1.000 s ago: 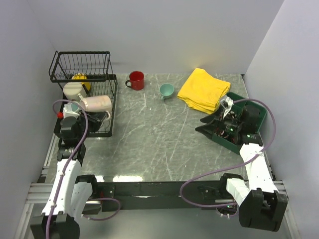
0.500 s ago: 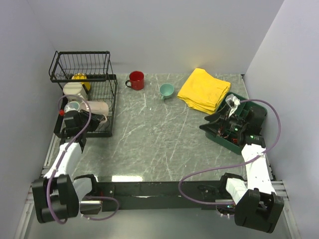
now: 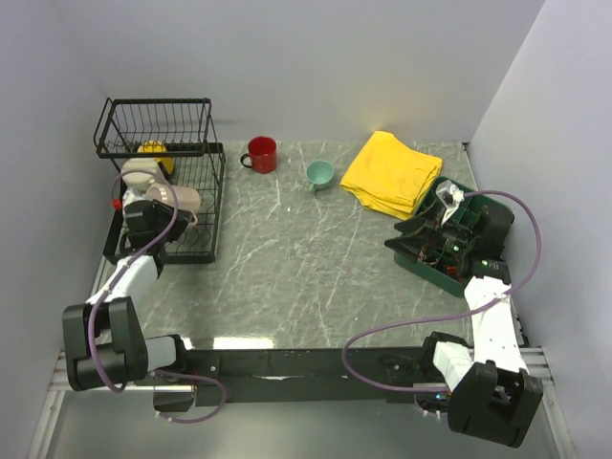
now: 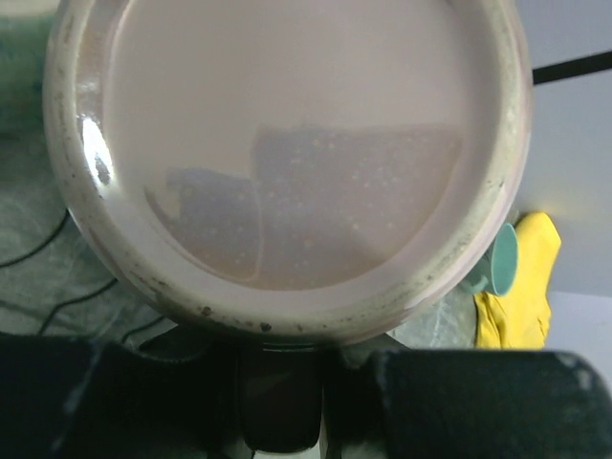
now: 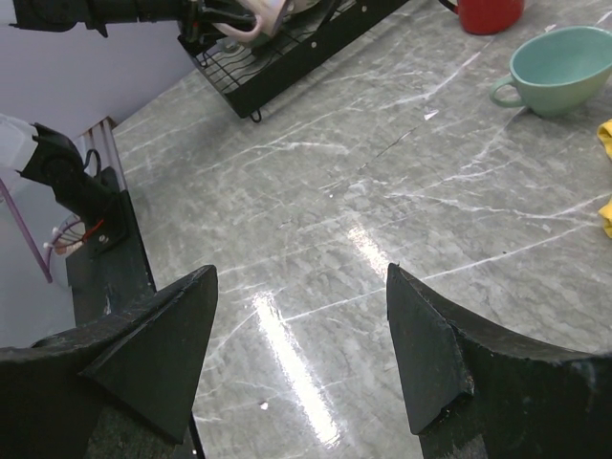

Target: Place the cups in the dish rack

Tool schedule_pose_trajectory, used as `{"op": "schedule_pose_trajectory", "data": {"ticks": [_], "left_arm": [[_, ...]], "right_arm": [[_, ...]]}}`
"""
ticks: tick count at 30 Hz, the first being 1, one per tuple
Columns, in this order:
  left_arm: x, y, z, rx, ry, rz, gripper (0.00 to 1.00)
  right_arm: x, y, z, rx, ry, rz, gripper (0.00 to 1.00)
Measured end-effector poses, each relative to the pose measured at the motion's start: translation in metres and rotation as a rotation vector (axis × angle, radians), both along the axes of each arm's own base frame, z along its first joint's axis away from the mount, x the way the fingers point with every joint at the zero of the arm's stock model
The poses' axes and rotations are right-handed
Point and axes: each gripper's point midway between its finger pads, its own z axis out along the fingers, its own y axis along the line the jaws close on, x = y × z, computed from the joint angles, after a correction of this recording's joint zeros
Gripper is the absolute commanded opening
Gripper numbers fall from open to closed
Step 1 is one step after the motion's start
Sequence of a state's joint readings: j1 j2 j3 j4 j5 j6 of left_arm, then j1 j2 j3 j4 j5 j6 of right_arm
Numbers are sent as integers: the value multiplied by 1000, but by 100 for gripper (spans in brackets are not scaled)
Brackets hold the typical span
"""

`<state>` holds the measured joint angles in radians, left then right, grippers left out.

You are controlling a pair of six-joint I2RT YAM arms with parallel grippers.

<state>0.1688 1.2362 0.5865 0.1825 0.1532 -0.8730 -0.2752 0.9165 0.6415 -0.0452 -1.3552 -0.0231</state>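
The black wire dish rack (image 3: 196, 191) stands at the far left. A yellow mug (image 3: 153, 153) and a cream mug (image 3: 140, 175) sit in it. The pinkish-beige mug (image 3: 184, 199) lies on its side on the flat tray. My left gripper (image 3: 163, 207) is right at that mug's base, which fills the left wrist view (image 4: 287, 143); the dark fingers (image 4: 459, 402) stand apart below it. The red mug (image 3: 260, 153) and small teal cup (image 3: 319, 174) stand on the table. My right gripper (image 3: 394, 241) is open and empty, well above the table (image 5: 301, 287). The grey-green mug is hidden.
A folded yellow cloth (image 3: 392, 172) lies at the back right. A green compartment tray (image 3: 492, 206) sits under my right arm. Walls close in on the left, back and right. The right wrist view shows the teal cup (image 5: 564, 57) and the rack (image 5: 287, 57) far off.
My left arm has swung down with the pinkish-beige mug on the rack. My right gripper has hardly moved.
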Motion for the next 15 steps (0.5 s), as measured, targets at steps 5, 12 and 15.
{"op": "schedule_pose_trajectory", "data": {"ticks": [5, 12, 15], "left_arm": [[10, 7, -5, 39, 5, 10, 1], [28, 1, -11, 112, 24, -23, 1], [34, -3, -13, 140, 29, -36, 1]], "right_arm": [[1, -1, -1, 1, 4, -5, 78], [2, -3, -2, 4, 11, -8, 78], [3, -4, -3, 5, 14, -13, 78]]}}
